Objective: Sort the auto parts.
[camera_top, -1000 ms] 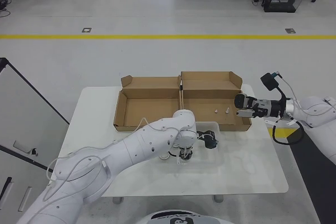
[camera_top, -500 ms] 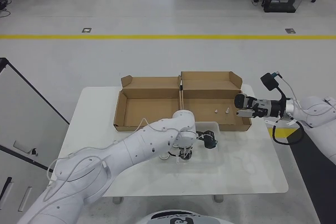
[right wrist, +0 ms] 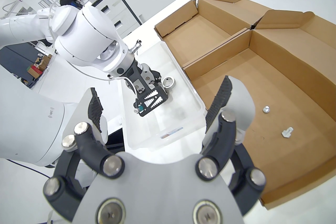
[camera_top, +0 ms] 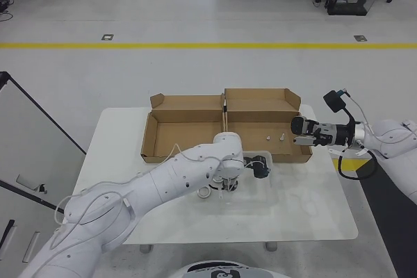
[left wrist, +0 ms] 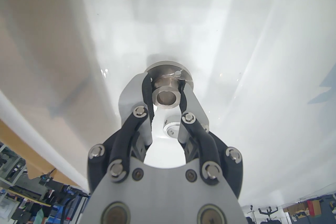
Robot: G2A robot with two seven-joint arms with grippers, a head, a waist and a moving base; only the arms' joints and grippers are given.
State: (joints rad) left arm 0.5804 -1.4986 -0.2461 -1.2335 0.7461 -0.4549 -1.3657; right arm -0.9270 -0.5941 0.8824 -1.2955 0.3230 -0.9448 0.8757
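The left gripper [left wrist: 165,86] fingers pinch a flanged bushing [left wrist: 169,83] inside the clear bin [right wrist: 181,117], above a silver collar [left wrist: 170,128]. The bin stands on the counter [camera_top: 313,208], just near of the cardboard boxes. The right gripper [right wrist: 160,91] fingers are spread beside the right box [right wrist: 288,72]. The left gripper has shifted slightly toward the boxes.

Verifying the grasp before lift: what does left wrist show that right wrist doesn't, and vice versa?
Left wrist: the left gripper shut on a flanged metal bushing, pinched at its neck, and a second metal collar lying between the fingers, on the clear bin floor.
Right wrist: the open right gripper, a farther cardboard box, and beside it a nearer cardboard box with two small metal parts on its floor.
Both: the left gripper down inside the clear bin.
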